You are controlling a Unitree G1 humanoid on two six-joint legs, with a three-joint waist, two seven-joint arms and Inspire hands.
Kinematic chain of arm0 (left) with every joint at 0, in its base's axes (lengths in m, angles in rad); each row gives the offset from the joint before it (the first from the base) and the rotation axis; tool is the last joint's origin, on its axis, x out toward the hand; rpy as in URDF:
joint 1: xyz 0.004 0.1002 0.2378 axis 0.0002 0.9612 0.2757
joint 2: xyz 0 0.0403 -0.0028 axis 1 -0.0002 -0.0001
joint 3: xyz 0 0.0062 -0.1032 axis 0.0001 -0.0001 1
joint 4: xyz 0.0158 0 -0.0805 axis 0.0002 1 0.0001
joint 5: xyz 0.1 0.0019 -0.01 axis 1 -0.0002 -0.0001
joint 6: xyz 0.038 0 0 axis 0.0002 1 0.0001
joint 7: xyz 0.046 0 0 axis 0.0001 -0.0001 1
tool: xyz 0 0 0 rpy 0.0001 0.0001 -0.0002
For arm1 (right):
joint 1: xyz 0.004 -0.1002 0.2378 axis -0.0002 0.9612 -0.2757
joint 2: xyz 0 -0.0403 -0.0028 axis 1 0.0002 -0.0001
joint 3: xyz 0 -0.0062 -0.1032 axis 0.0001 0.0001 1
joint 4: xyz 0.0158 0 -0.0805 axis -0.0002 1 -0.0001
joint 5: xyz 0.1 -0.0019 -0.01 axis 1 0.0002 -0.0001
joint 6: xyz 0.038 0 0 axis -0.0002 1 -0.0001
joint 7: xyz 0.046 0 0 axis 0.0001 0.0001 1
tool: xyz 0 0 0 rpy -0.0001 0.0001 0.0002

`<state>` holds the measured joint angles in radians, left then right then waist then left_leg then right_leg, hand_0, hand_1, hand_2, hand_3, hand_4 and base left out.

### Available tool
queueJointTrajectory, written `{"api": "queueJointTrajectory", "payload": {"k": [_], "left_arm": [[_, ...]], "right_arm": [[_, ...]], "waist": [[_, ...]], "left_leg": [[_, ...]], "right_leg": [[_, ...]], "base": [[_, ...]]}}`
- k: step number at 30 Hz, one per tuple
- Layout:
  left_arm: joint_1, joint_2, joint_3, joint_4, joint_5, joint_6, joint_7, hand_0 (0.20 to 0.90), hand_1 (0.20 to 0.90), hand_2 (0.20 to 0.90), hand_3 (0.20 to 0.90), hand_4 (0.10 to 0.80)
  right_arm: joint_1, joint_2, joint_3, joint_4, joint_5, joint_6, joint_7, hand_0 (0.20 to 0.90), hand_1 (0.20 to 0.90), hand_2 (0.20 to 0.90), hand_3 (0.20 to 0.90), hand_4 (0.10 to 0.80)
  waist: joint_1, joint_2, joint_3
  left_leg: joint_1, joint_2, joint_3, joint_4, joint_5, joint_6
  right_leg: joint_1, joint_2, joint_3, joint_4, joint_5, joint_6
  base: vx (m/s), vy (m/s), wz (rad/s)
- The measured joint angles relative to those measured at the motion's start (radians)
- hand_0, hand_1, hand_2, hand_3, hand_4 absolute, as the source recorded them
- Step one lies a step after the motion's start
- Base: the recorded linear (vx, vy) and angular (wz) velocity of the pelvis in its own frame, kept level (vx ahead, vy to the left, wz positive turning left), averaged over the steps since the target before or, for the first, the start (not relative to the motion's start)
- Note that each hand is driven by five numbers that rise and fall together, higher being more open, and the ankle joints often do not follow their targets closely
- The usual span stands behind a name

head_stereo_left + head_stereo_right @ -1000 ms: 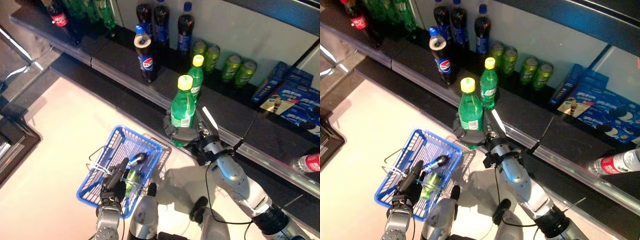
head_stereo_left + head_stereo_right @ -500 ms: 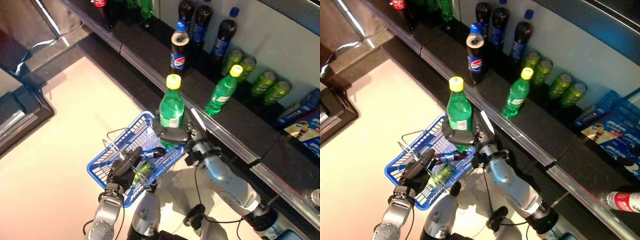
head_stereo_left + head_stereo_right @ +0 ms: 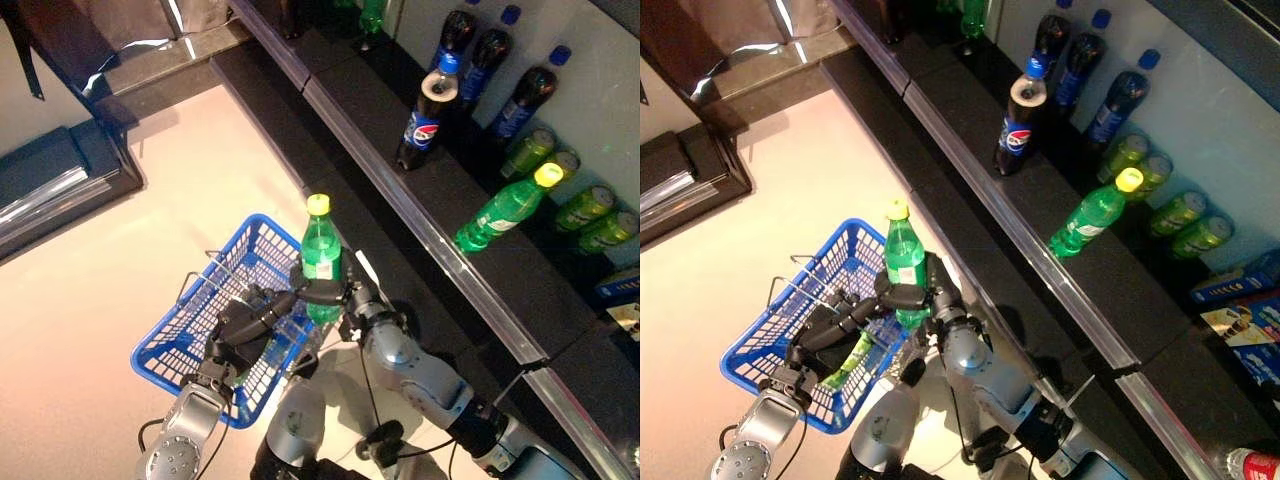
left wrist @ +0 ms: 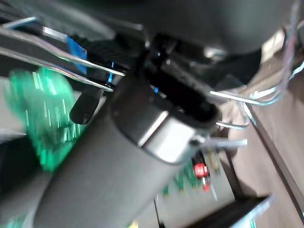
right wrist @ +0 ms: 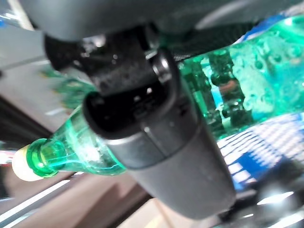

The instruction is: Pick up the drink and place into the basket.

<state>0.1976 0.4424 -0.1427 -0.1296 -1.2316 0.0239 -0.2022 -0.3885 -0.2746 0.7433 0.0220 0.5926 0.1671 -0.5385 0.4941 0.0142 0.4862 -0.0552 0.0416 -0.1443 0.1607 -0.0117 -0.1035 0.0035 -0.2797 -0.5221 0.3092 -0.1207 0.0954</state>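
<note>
Left eye view, centre of frame: the right hand [image 3: 322, 294] has its fingers curled round the lower body of the green bottle [image 3: 321, 255], which stands upright over the right-hand rim of the blue basket [image 3: 172, 345], not yet inside it. The right wrist view confirms the wrap: a thumb lies across clear green plastic. The left hand [image 3: 243, 328] sits at the basket's wire handles [image 3: 205, 291], lower centre-left; its fingers look curled about them, which I judge to be a carrying hold. The left wrist view shows thin wires passing the hand.

Risks, as judgement:
- Base of the bottle is close to the basket rim. A straight drop could land it on the rim and tip it out onto the floor.
- Another green bottle [image 3: 855, 362] already lies inside; the new bottle may come down on it and roll.
- Basket hangs from one hand, so added weight on one side may swing it.
- The hold is low on the bottle, under a tall neck, so a tilt could loosen it.

Materials and shapes:
- Held bottle: smooth translucent green plastic, yellow cap, paper label, slim neck.
- Basket: blue plastic lattice with thin metal handles.
- Floor [image 3: 120, 250]: pale and glossy.
- Shelf [image 3: 470, 290], upper right: dark, carrying a tilted green bottle [image 3: 502, 211], dark cola bottles [image 3: 425, 105] and green cans [image 3: 590, 215].
</note>
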Motion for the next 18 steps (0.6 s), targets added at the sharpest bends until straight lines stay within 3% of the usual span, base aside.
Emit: {"api": "queueJointTrajectory", "payload": {"k": [5, 18], "left_arm": [[-0.003, 0.059, 0.006, -0.003, 0.005, 0.042, -0.087, 0.3, 0.3, 0.3, 0.2, 0.1], [-0.003, 0.083, 0.009, -0.056, 0.03, 0.113, -0.275, 0.3, 0.3, 0.3, 0.2, 0.1]], "right_arm": [[0.0, 0.003, 0.006, 0.007, -0.001, 0.0, -0.026, 0.3, 0.3, 0.3, 0.2, 0.1], [0.002, 0.087, -0.012, 0.222, -0.002, -0.029, -0.056, 0.3, 0.3, 0.3, 0.2, 0.1]], "waist": [[0.003, -0.001, 0.0], [0.03, -0.002, 0.0]], "left_leg": [[0.0, -0.004, -0.006, 0.002, 0.0, 0.0], [-0.005, -0.019, -0.02, 0.0, -0.002, 0.004]], "right_leg": [[0.006, -0.004, -0.008, 0.0, -0.002, 0.002], [0.01, -0.018, -0.022, 0.002, -0.011, 0.013]], "base": [[0.014, 0.006, 0.04], [0.041, 0.015, 0.04]]}}
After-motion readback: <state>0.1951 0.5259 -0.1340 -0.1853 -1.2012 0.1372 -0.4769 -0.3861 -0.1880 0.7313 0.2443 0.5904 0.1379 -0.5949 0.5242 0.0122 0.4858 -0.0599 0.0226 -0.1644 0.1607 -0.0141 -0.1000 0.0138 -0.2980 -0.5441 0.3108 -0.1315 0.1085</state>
